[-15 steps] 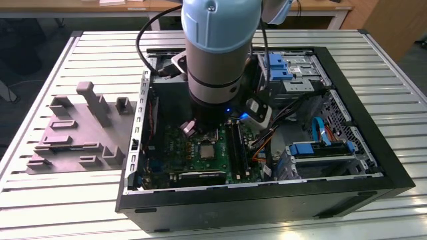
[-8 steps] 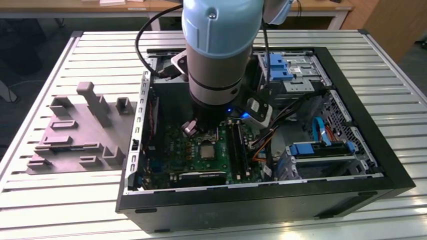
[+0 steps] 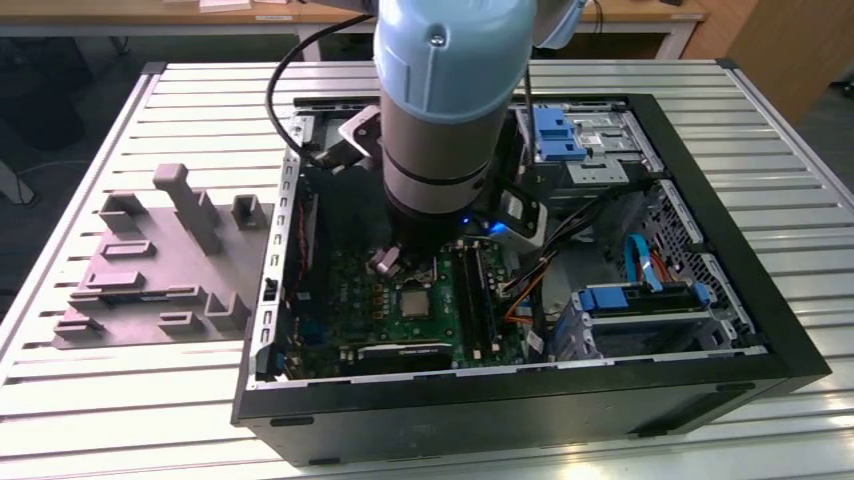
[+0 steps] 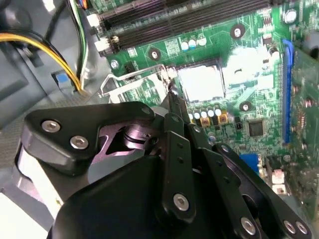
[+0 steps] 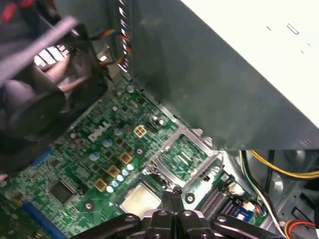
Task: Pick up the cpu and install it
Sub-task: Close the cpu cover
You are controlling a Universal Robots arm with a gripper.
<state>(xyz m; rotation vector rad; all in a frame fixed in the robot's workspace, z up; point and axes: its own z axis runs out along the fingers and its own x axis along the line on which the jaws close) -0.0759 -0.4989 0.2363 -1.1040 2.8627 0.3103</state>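
An open black metal computer case (image 3: 534,415) lies on a ribbed silver aluminium table (image 3: 107,400). Inside it sits a green circuit board (image 3: 350,318) (black memory slots (image 4: 164,24) cross it), with blue plastic drive brackets (image 3: 558,135) nearby. A grey moulded plastic tray with upright posts (image 3: 147,290) stands beside the case, on the exterior view's left. Yellow wires (image 4: 20,36) run near a large grey metal box (image 5: 209,84).

**One Camera Overhead, Two Down on the Wrist**

The exterior view looks steeply down from high up and some way back. It takes in the whole open computer case (image 3: 747,330) on the slatted table (image 3: 134,400), with the arm (image 3: 447,100) looming close before the lens. Both wrist views sit low inside the case, close over the green board (image 4: 249,59), and look past the gripper (image 4: 172,95) from different sides. All three views share the board around the socket (image 4: 197,63).
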